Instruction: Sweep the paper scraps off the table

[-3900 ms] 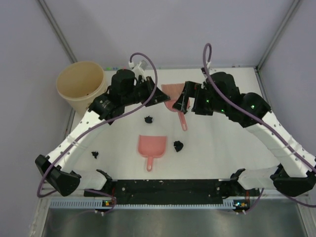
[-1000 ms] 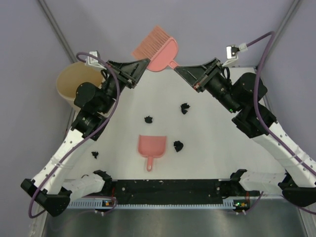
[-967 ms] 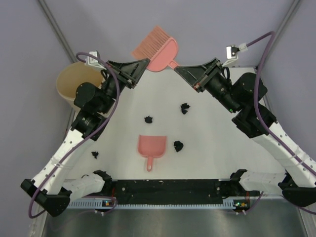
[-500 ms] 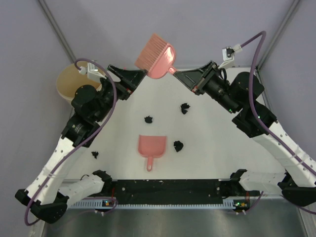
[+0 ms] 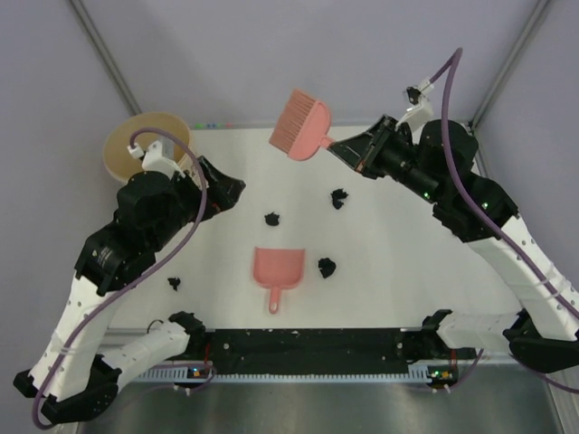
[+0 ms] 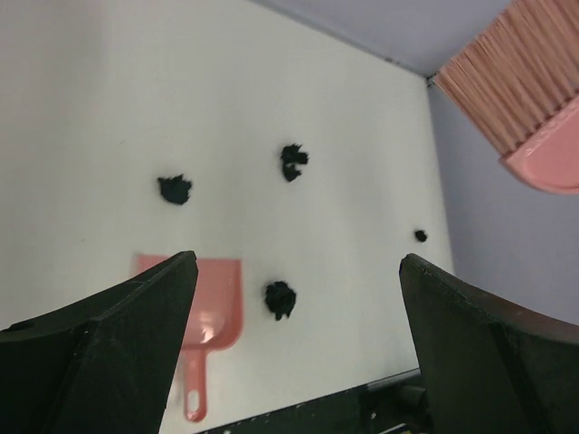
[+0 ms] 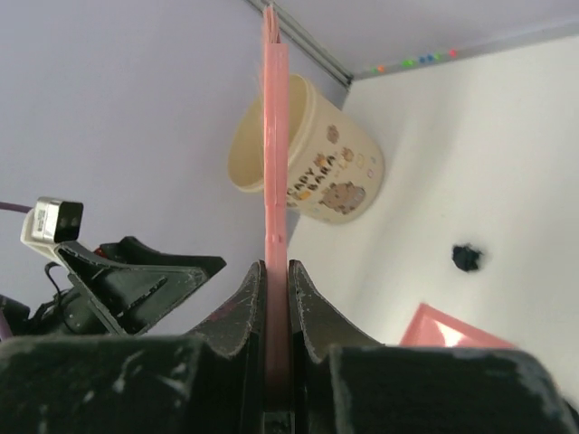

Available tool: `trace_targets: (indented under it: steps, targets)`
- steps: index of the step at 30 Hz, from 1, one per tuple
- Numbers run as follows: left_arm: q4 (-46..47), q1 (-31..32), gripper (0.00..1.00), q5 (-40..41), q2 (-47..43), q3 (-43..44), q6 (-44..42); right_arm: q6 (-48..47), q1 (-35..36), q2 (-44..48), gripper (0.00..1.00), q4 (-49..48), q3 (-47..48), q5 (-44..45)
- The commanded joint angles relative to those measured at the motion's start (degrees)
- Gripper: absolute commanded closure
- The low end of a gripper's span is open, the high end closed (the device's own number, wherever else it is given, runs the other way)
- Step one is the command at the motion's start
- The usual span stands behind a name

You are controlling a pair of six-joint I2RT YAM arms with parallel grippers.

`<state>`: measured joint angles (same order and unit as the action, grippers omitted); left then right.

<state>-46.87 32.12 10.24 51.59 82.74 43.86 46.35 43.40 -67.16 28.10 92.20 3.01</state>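
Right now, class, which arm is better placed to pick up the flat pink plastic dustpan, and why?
Left, probably. The left fingers are open and empty, with the flat pink plastic dustpan in their camera's view. The right fingers are shut on the pink bristled brush, raised in the air.

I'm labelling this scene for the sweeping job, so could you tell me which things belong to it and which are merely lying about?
Job: paper scraps, table, pink brush in the right pincer, pink dustpan.
Lying about: cream printed tub, though it may serve as the bin.
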Motion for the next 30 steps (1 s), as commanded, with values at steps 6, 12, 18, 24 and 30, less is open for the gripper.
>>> trace_targets:
  steps: [6, 12, 18, 24, 30]
  targets:
    - [-14.73, 6.63, 0.01, 5.48, -3.52, -11.89, -1.59, 0.49, -0.59, -0.69, 1.0, 26.55, 4.74, 11.04]
    - [-13.77, 20.15, 0.01, 11.72, -1.94, -21.03, 4.12, 2.6, -0.59, -3.51, 1.0, 40.7, 7.02, 17.19]
    - [-12.46, 33.43, 0.01, 16.47, 4.47, -26.65, 11.24, 3.48, -0.59, -3.25, 1.0, 47.04, 4.57, 19.67]
    - [-4.73, 36.08, 0.03, 16.21, 9.13, -31.93, 13.0, 4.8, -0.51, -1.32, 1.0, 48.02, -0.96, 18.0]
    - [-1.04, 37.75, 0.08, 18.06, 14.58, -34.13, 13.28, 4.98, -0.59, 0.27, 1.0, 47.05, -4.84, 16.77]
